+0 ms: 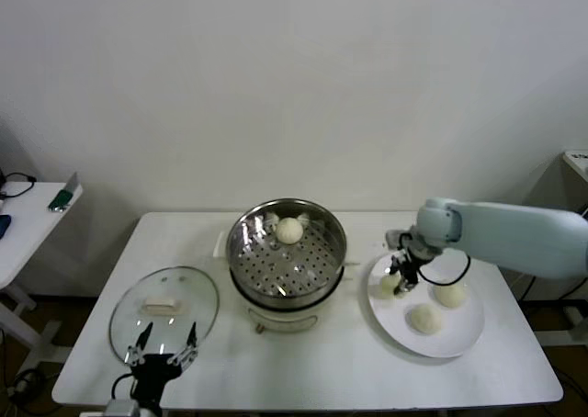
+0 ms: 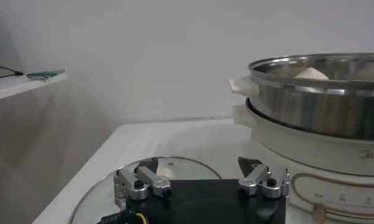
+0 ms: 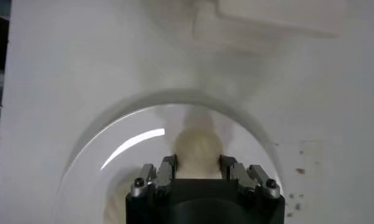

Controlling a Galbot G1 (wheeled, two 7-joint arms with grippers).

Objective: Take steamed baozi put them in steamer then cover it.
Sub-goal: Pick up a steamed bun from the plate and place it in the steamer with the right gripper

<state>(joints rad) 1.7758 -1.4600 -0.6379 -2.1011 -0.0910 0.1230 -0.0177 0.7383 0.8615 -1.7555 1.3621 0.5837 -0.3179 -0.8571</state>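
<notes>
White table; right gripper (image 3: 197,165) pinches a smooth cream baozi (image 3: 197,149)

Head camera looks down; wrist cameras sit low, only the left showing the steamer (image 1: 286,256).

right gripper clamping a bun on the plate

the right gripper (image 1: 399,284) is gripping 1 baozi (image 1: 392,286) on the white plate (image 1: 464,339), 2 more lying beside. 1 bun (image 1: 290,231) is sitting in the steamer (image 1: 286,257). the cover (image 1: 164,313) is lying flat by the left gripper (image 1: 163,351), which is standing open.

A plain white wall (image 1: 294,86) rises behind the white worktop (image 1: 303,366); a white side table (image 1: 28,224) stands left.
</notes>
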